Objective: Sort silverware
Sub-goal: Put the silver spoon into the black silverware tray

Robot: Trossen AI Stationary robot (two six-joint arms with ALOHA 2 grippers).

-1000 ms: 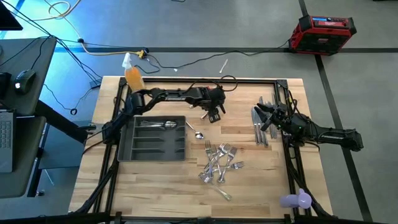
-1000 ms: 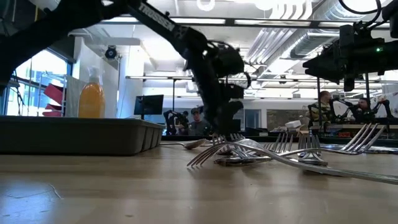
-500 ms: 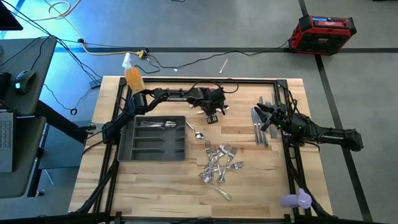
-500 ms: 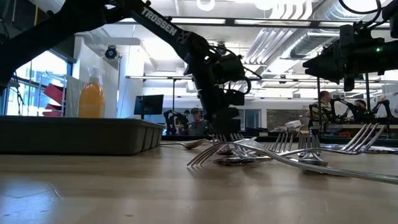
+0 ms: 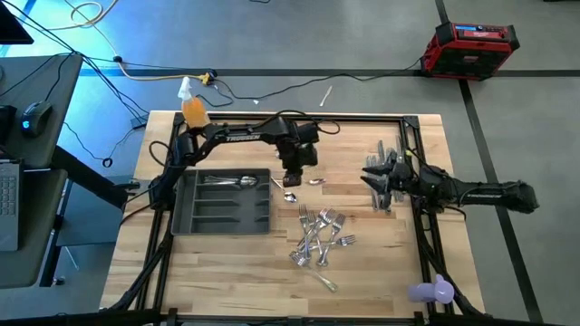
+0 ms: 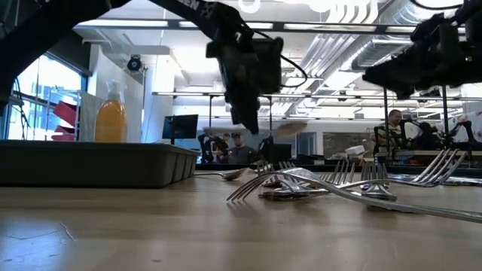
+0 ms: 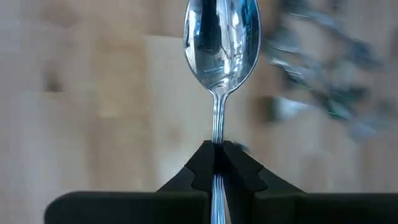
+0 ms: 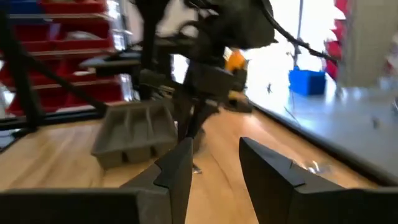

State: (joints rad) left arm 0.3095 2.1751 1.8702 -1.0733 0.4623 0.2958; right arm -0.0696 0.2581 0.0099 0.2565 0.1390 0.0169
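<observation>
While pinched by its handle, spoon [image 7: 221, 43] bowl-forward from left end effector [image 7: 216, 163].

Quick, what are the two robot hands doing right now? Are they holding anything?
Left gripper: shut on a spoon, lifted above the table.
Right gripper: open, holding nothing, hovering over the table's right side.

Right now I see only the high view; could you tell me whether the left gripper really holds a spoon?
Observer: Yes; the left wrist view shows the left gripper shut on the spoon by its handle, bowl pointing away.
Operator: Is it off the table?
Observer: The low view shows it hanging clear above the fork pile.
Operator: And the right gripper?
Observer: Its wrist view shows its fingers apart, nothing between.
</observation>
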